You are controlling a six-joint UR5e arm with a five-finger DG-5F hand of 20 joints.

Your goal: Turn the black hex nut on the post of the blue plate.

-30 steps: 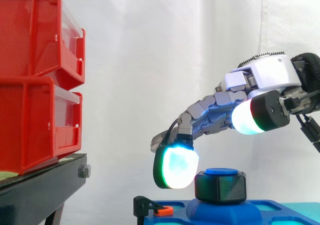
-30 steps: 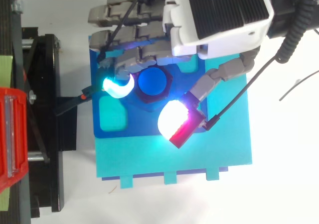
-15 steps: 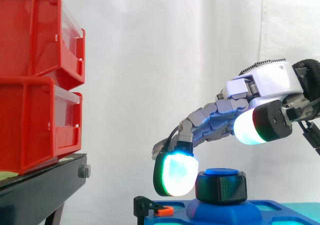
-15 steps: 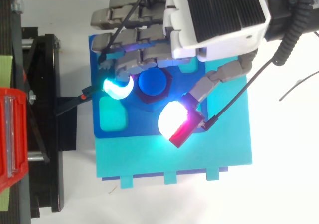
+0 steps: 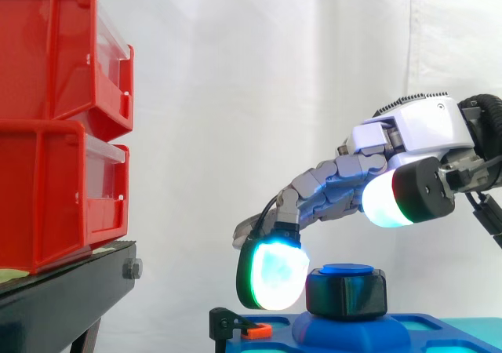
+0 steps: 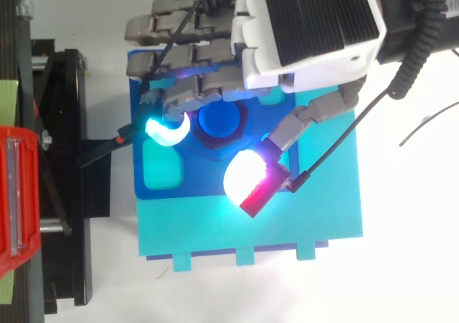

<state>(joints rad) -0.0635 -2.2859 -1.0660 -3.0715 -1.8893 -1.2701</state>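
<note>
The black hex nut (image 5: 346,295) sits on the blue-capped post (image 6: 219,119) of the blue plate (image 6: 165,186). My hand (image 5: 416,129) reaches in from the right and hovers over the post with relaxed, half-extended fingers. One glowing cyan fingertip pad (image 5: 274,273) hangs right beside the nut's left face; I cannot tell whether it touches. The thumb's white-and-red pad (image 5: 384,198) floats above and to the right of the nut, clear of it. Nothing is pinched between them, so the hand is open.
Stacked red bins (image 5: 55,125) stand on a black stand (image 5: 63,298) at the left. An orange-tipped black clip (image 5: 255,331) sits at the plate's left edge. The blue plate lies on a teal base (image 6: 287,222).
The hand has drifted slightly to the left; the finger pad and the thumb pad moved with it. The nut looks unmoved.
</note>
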